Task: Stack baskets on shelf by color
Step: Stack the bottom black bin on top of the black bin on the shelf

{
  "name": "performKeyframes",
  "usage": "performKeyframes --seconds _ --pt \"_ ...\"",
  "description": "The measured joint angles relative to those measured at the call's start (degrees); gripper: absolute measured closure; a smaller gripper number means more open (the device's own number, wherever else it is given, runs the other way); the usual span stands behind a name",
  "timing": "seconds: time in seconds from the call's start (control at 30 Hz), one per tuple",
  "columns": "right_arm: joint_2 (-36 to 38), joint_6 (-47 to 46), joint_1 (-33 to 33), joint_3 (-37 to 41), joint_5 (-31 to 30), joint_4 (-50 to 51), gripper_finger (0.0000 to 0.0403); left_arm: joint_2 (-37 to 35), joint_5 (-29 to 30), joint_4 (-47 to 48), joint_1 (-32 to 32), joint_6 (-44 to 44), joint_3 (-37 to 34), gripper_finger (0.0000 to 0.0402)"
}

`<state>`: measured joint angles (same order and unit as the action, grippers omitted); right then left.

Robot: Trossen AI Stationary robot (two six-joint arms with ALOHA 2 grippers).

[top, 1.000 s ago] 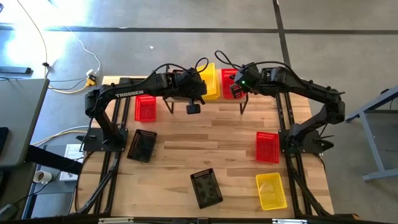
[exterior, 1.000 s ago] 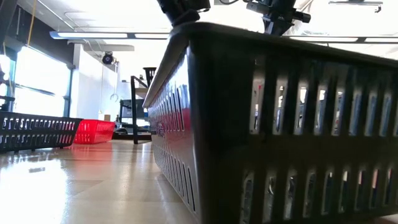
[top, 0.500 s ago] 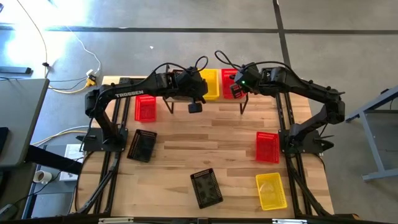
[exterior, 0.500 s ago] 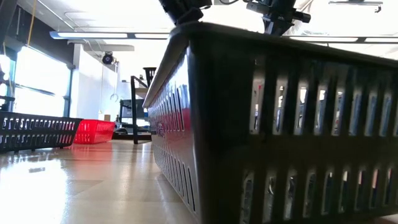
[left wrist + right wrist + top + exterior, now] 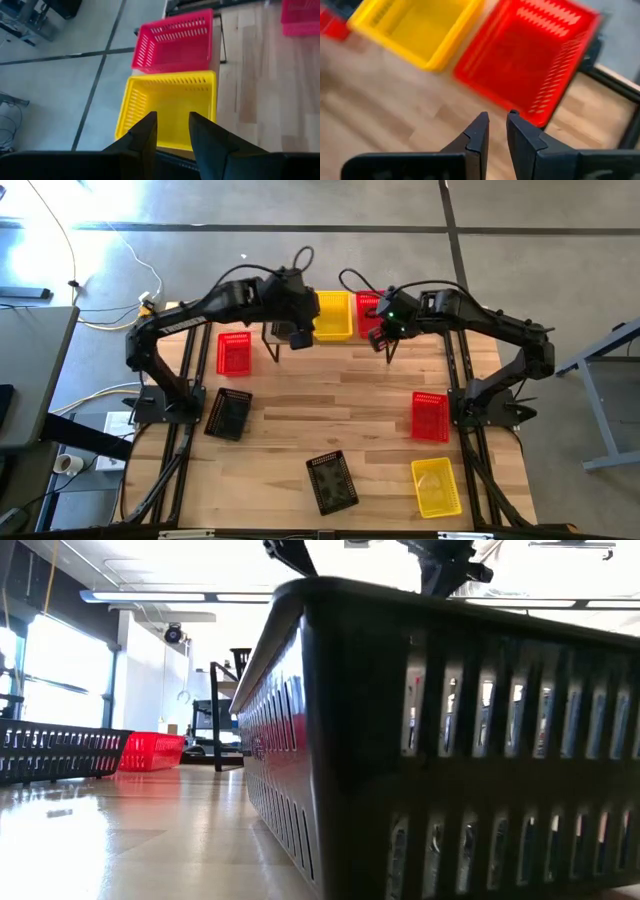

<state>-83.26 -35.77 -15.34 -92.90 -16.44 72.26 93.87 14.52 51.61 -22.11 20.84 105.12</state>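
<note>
The shelf (image 5: 346, 341) stands at the table's far edge. A yellow basket (image 5: 333, 316) and a red basket (image 5: 369, 307) sit side by side on its top, also seen as the yellow basket (image 5: 172, 107) and red basket (image 5: 175, 42) in the left wrist view. My left gripper (image 5: 296, 332) hovers over the shelf's left part, just left of the yellow basket, narrowly open and empty (image 5: 171, 120). My right gripper (image 5: 379, 337) hovers at the near edge of the red basket (image 5: 520, 55), narrowly open and empty (image 5: 497, 119).
On the tabletop lie a red basket (image 5: 234, 352), a black basket (image 5: 229, 414), a second black basket (image 5: 332, 481) filling the low view (image 5: 450, 740), another red basket (image 5: 430, 416) and a yellow basket (image 5: 436, 486). Bare wood lies mid-table.
My left arm has swung back toward the table's left and far edge, drawing its gripper away from the yellow basket's near end. The yellow basket stays on the shelf. My right gripper has shifted slightly toward the near edge.
</note>
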Motion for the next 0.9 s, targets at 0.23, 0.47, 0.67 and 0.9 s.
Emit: performKeyframes --seconds 0.23,0.47,0.67,0.9 --pt "0.00 2.21 4.59 0.00 6.43 1.90 0.0347 -5.89 -3.48 6.52 -0.29 -7.71 -0.05 0.0300" --pt "0.00 -1.80 11.19 0.00 8.04 4.22 0.0347 -12.29 -5.54 10.56 -0.11 -15.66 -8.03 0.0300" --pt "0.00 -8.82 17.19 0.00 9.50 4.22 0.0347 -19.97 -5.53 9.91 2.50 -21.74 -19.64 0.0300" --pt "0.00 -15.32 24.02 0.00 12.01 4.25 0.0347 -26.80 -5.51 9.88 7.74 -28.00 -27.55 0.0300"
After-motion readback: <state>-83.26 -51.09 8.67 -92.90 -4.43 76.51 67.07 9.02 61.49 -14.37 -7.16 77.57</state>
